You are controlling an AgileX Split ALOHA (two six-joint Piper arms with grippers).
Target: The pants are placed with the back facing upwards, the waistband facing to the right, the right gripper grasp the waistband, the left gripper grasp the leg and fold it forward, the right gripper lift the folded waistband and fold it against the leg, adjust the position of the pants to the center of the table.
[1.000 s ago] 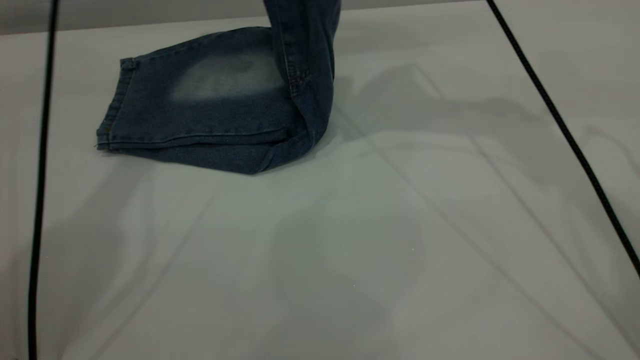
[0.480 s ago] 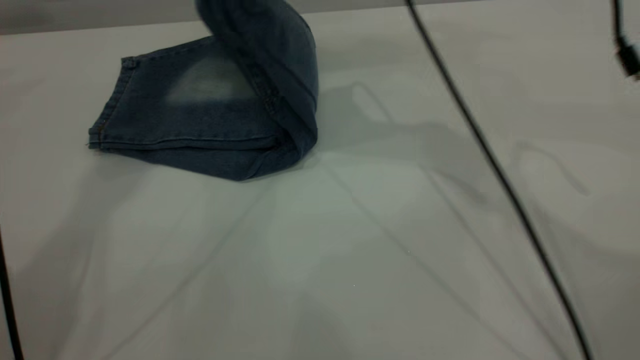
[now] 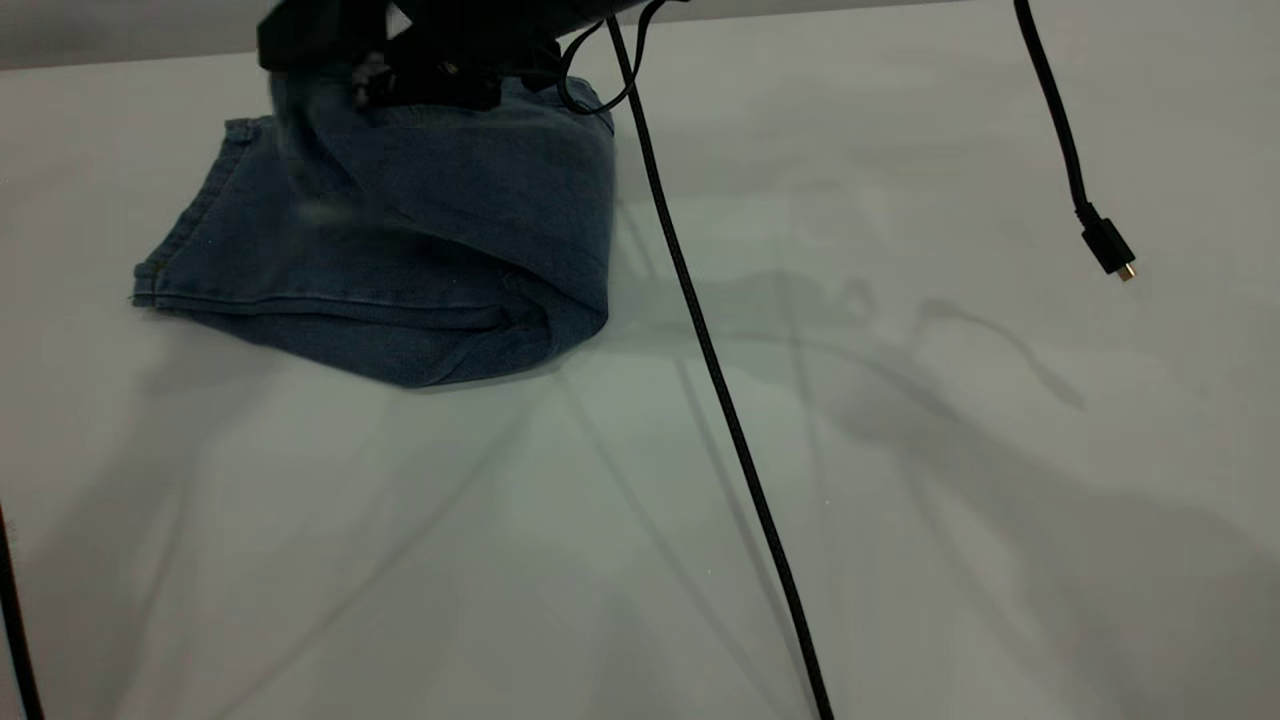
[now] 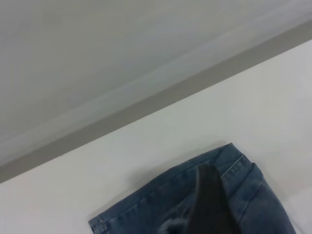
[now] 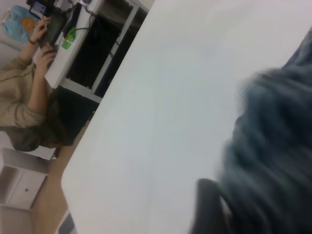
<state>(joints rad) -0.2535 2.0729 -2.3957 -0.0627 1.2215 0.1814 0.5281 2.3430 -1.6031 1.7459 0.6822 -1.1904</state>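
The table [image 3: 900, 520] is a wide pale surface. The pants [image 3: 420, 250] lie folded on its far left part, one denim layer draped over the other, a stitched hem at the left end and a rounded fold at the right. The right gripper [image 3: 420, 60] hangs at the far edge of the pants, directly over the raised upper layer; in the right wrist view blurred denim [image 5: 273, 161] sits right against one dark finger [image 5: 207, 209], though whether the fingers pinch it cannot be told. The left gripper shows only one dark finger [image 4: 209, 204] above the denim [image 4: 146, 209], its state unclear. A black cable [image 3: 720, 380] crosses the table just right of the pants, and another cable ends in a small plug [image 3: 1108, 247] well apart. A seated person [image 5: 29, 102] is beyond the table.
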